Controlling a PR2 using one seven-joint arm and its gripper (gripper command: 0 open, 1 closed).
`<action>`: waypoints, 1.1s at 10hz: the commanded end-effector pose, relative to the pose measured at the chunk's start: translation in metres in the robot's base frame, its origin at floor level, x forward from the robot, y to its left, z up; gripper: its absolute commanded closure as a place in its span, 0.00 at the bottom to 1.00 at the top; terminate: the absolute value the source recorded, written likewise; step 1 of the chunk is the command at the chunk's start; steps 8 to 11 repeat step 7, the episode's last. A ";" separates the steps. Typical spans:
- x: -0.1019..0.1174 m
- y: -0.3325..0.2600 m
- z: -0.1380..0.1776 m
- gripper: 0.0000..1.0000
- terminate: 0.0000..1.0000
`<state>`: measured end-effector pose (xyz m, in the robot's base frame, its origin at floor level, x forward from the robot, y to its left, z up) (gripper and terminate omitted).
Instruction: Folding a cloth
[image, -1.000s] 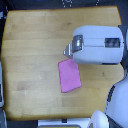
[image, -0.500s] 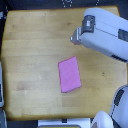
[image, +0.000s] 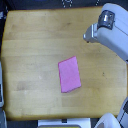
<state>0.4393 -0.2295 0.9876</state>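
Even bright light, soft blur, low detail

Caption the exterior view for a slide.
Pink cloth lying flat on the wooden table, arm apart at the view's upper right.

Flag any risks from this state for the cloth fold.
1. The cloth lies flat and skewed on the table, with no raised edge; the fingers may scrape wood or miss the thin fabric.
2. The gripper sits apart, toward the exterior view's upper right; its fingers are too blurred to judge open or shut.
3. A skewed cloth could fold unevenly.
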 end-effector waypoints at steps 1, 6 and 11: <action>0.025 -0.092 0.005 0.00 0.00; 0.016 -0.130 -0.011 0.00 0.00; 0.012 -0.135 -0.014 0.00 1.00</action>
